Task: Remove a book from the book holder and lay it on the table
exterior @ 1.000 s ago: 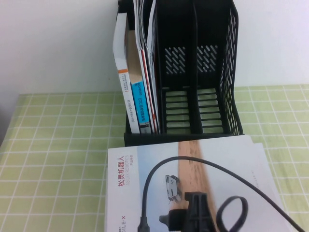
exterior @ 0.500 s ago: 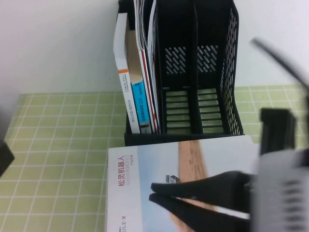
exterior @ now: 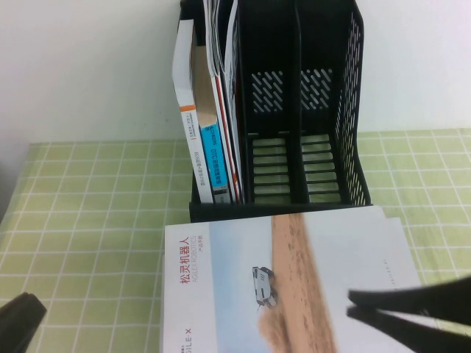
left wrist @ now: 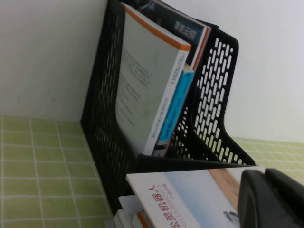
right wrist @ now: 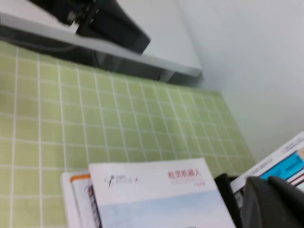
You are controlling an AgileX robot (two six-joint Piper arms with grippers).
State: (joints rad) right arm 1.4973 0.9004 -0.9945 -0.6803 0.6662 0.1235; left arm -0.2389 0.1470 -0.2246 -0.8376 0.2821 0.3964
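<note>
Table (exterior: 88, 213): green checked cloth. Rack (exterior: 324, 110) stands at the far edge, a few books upright in its left compartment, the other two bare. Book (exterior: 294, 287) lies flat, cover up, at the near edge just in front of the rack; long axis runs left-to-right, title reads sideways. Right gripper (exterior: 352, 304) hovers over the book's near right corner, fingers pinched together, holding nothing. Left gripper (exterior: 18, 318) at the near left edge; can't tell its state.
</note>
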